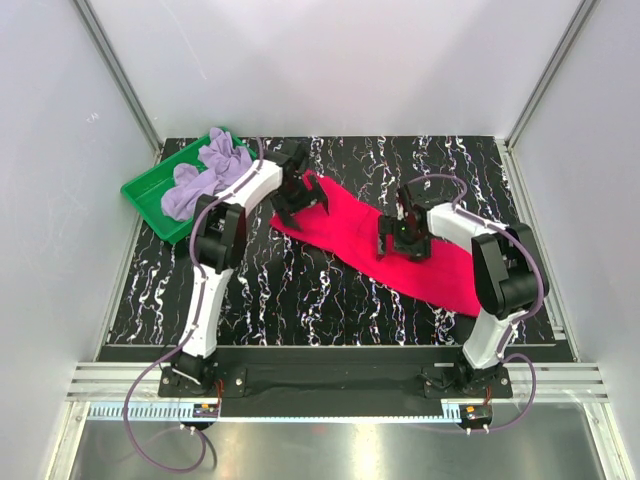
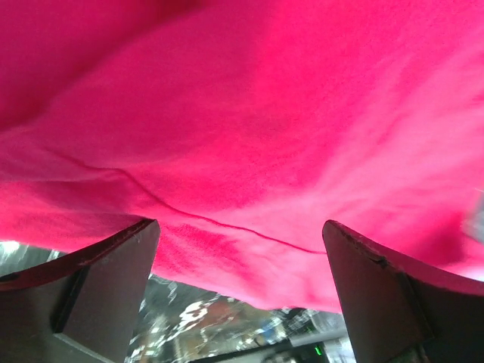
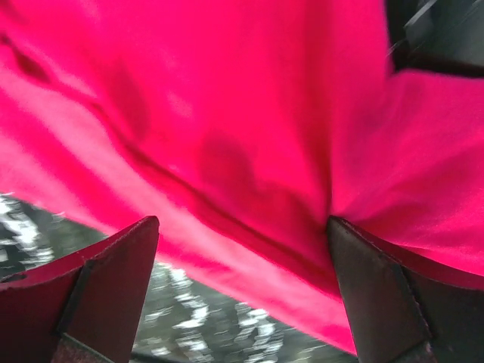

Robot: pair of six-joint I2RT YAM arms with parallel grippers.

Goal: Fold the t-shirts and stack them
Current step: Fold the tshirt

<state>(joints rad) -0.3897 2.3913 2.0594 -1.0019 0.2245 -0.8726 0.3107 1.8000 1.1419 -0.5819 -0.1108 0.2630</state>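
The crimson t-shirt (image 1: pixel 385 243) lies as a long folded band across the black marbled table, from back centre to front right. My left gripper (image 1: pixel 300 203) is open at its far-left end, fingers (image 2: pixel 98 283) spread over the cloth (image 2: pixel 249 136). My right gripper (image 1: pixel 402 243) is open over the band's middle, fingers (image 3: pixel 378 295) wide apart above the cloth (image 3: pixel 227 113), holding nothing. The lavender t-shirt (image 1: pixel 205 178) lies crumpled in the green tray (image 1: pixel 150 200) at the back left.
The marbled table (image 1: pixel 290 290) shows under the cloth's edge in both wrist views. Grey walls with metal posts close in the back and sides. A black strip and metal rail run along the near edge by the arm bases.
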